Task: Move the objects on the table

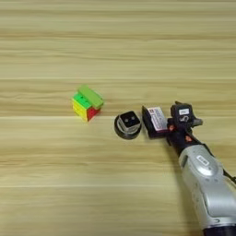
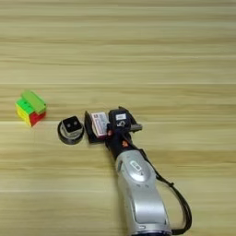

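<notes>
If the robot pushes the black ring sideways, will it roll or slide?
The black ring lies flat, so it would probably slide, not roll. The tiny black cube resting on it may fall off. It looks light.

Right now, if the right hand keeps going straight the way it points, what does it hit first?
The right hand points toward picture left and is already at the white-and-red box. That comes first; the black ring with the tiny cube in it lies just beyond. Height is unclear.

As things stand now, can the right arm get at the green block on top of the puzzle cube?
Probably yes. The green block lies open on the puzzle cube, nothing above it. But the black ring and white-and-red box sit between it and the right gripper, so approach from above.
</notes>
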`<act>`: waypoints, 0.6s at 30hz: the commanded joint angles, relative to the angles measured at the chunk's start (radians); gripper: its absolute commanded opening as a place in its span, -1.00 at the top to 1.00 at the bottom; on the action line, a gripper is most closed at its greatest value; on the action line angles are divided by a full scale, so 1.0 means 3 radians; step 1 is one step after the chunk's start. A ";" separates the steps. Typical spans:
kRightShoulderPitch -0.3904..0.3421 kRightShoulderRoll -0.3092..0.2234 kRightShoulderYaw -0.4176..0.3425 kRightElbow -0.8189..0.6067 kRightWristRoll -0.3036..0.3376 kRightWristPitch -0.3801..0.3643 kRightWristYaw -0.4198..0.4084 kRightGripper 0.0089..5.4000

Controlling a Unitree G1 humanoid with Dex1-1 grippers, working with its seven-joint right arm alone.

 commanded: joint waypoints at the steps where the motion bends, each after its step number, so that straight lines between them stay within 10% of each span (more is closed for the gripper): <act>1: -0.0268 -0.0086 -0.0044 -0.0205 0.0017 -0.0144 0.0011 -0.99; 18: -0.0707 -0.0071 0.0445 -0.0298 -0.0019 -0.0104 0.0378 -0.99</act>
